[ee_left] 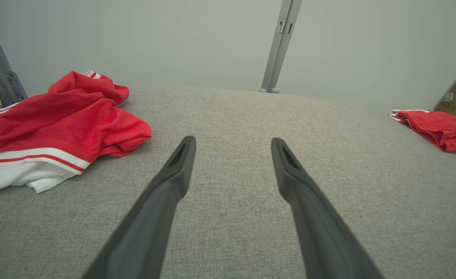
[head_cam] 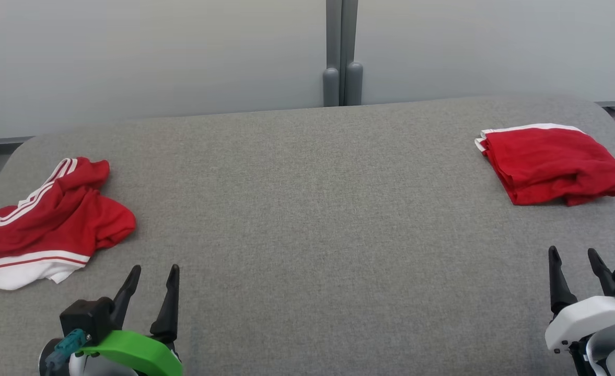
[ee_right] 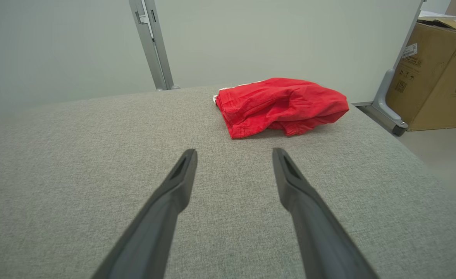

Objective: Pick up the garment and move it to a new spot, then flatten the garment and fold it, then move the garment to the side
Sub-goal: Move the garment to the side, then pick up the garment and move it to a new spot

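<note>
**Item 1, crumpled red garment**: red cloth with white stripes and a white band. It lies in a loose heap at the left edge of the grey cloth-covered table. Judged to be the task's thing, not yet lifted.

**Item 2, folded red garment**: a compact folded stack at the far right of the table, well apart from item 1. Judged already dealt with.

**Item 3, left gripper**: near left, jaws spread wide with nothing between them. The heap lies a little farther on and to its left, clear of the fingers.

**Item 4, right gripper**: near right, jaws wide and empty. The folded stack lies farther on, not touched.

**Item 5, cardboard box**: on the floor past the table's right end. Its top flaps are loose and its contents cannot be told.

**Step in hand:** the first step, the pick-up, not yet begun.

**Next move calls for:** the left gripper going left and forward, coming down over a raised fold of the heap, and closing on cloth alone, not on the table cover. The garment would then be carried to the table's middle, where there is room to flatten it
</note>
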Tool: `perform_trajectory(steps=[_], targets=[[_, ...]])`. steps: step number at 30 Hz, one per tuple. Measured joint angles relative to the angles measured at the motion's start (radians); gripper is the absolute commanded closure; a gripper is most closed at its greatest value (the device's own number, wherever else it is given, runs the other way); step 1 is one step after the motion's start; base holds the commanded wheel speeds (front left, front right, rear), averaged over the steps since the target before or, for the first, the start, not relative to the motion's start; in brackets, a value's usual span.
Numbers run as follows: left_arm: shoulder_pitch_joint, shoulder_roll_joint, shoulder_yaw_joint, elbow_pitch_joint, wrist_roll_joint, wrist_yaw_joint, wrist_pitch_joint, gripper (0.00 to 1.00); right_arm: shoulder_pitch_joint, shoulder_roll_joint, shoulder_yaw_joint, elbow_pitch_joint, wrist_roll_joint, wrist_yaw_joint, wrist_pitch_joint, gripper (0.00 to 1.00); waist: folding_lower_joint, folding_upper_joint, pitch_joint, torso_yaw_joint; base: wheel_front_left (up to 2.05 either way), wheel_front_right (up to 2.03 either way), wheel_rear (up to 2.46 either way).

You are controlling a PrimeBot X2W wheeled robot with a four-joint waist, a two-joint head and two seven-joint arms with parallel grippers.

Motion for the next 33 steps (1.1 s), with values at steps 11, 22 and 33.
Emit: perform_trajectory(steps=[11,22,33], targets=[[0.0,-0.009,0.001,-0.001,0.015,-0.008,0.0,0.0,0.011,0.01,0.006,-0.041,-0.044,0.0,-0.004,0.0,0.0,0.0,-0.004,0.062,0.0,0.0,0.0],[0.038,-0.01,0.078,-0.004,0.023,0.007,0.0,0.0,-0.041,0.034,0.147,-0.07,-0.107,0.051,-0.004,0.0,0.0,0.0,-0.007,0.192,0.0,0.0,0.0],[0.06,-0.005,0.096,-0.011,0.037,0.012,0.0,0.0,-0.061,0.056,0.151,-0.06,-0.112,0.061,-0.004,0.0,0.0,0.0,-0.014,0.342,0.0,0.0,0.0]])
